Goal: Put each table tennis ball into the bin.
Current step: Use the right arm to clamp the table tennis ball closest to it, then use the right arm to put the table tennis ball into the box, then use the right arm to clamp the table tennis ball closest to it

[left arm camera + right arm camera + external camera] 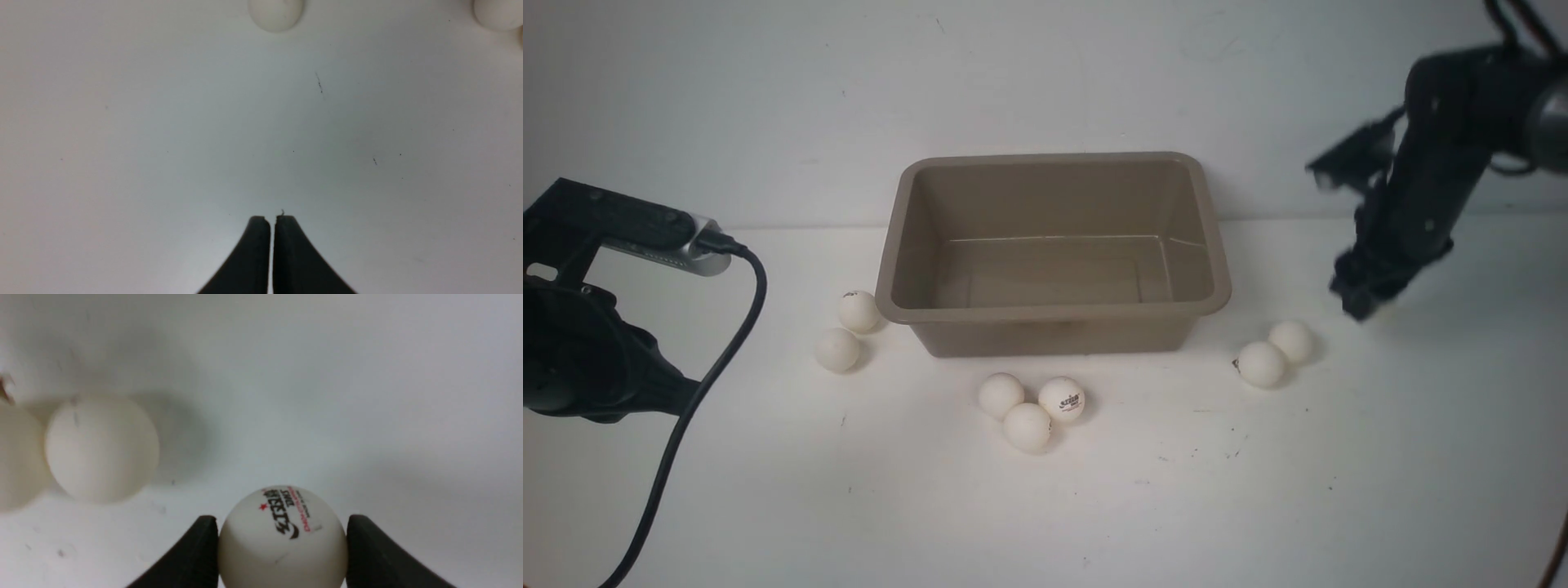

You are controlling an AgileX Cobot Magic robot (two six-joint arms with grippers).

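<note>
My right gripper (282, 519) is clamped on 1 table tennis ball (282, 543) — jaws part-way apart, both black fingers (192, 559) pressed against its sides. The ball's red and dark logo faces the wrist camera. From the front, that gripper hangs low over the table (1258, 506), well to the right of the bin (1054, 312). Blur keeps me from making out the ball there.

My left gripper (271, 220) has its jaws together, with only a hairline slit between them. It holds nothing and sits above the white tabletop on the left.

The bin stands upright, open side up, with its long axis running left to right across my front view. Every other ball I can count is outside it, on the table — 7 in all. A left pair (848, 330) lies just off its front-left corner. A front trio (1027, 426) huddles before its front wall, 1 of them with a dark logo facing me. A right pair (1260, 363) sits side by side between the bin and the right gripper.
</note>
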